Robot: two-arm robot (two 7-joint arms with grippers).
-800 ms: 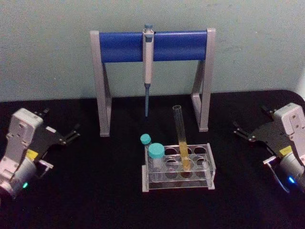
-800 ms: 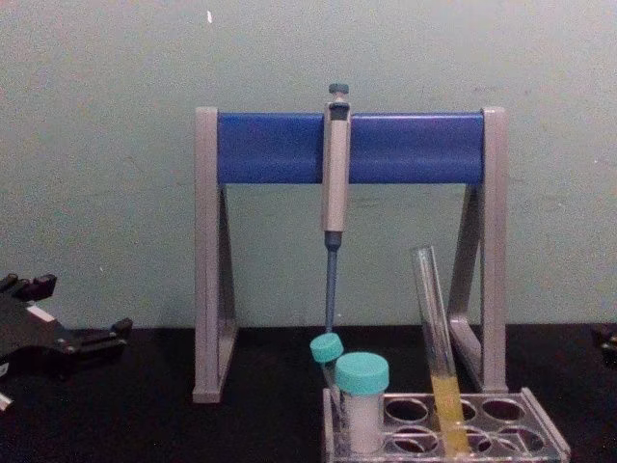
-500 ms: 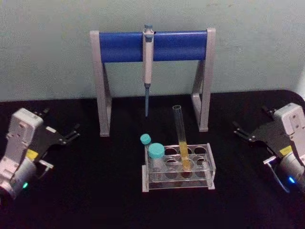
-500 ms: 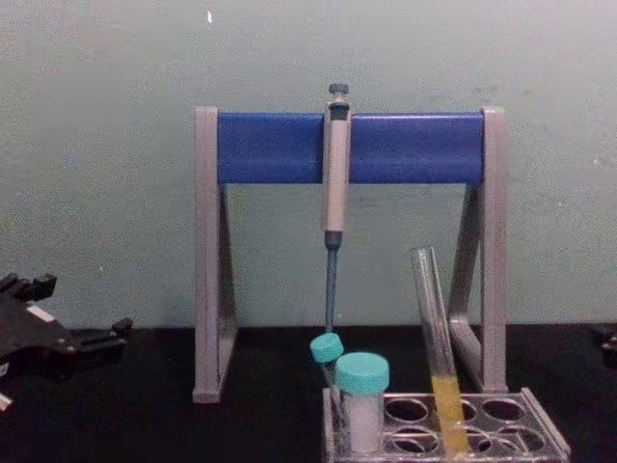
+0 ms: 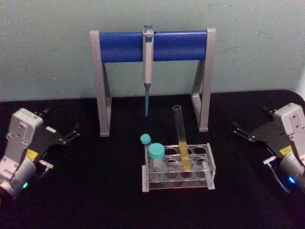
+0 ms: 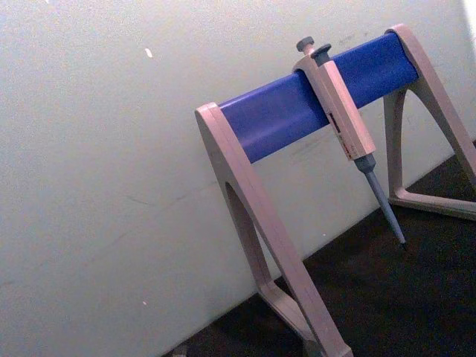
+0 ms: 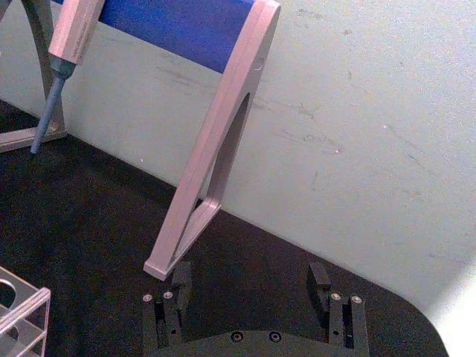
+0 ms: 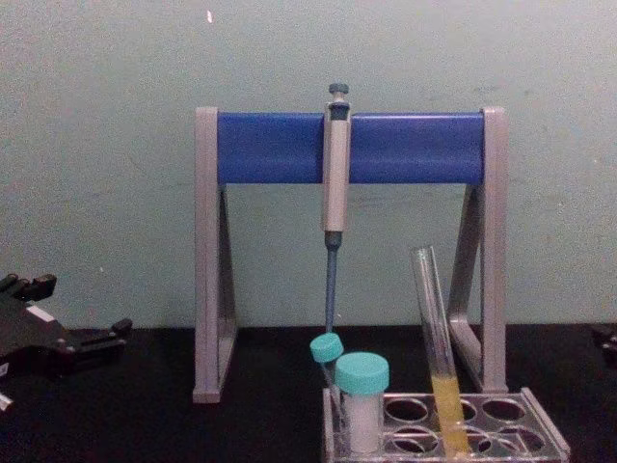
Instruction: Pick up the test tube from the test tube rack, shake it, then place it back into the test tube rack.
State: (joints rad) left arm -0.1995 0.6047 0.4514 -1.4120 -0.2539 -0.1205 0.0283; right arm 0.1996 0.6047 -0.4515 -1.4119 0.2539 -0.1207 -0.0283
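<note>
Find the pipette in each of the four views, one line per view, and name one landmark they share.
Head view: the pipette hangs upper centre, hooked over the blue crossbar.
Chest view: the pipette hangs at centre, tip pointing down.
Left wrist view: the pipette hangs tilted on the blue crossbar.
Right wrist view: the pipette shows its lower body and tip, cut by the frame edge.
Shared landmark: the blue crossbar.

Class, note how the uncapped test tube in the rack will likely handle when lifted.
The test tube looks thin, smooth glass: probably fragile and slippery. Uncapped with yellow liquid low down, it may spill if tipped. It leans in the rack, likely loose.
</note>
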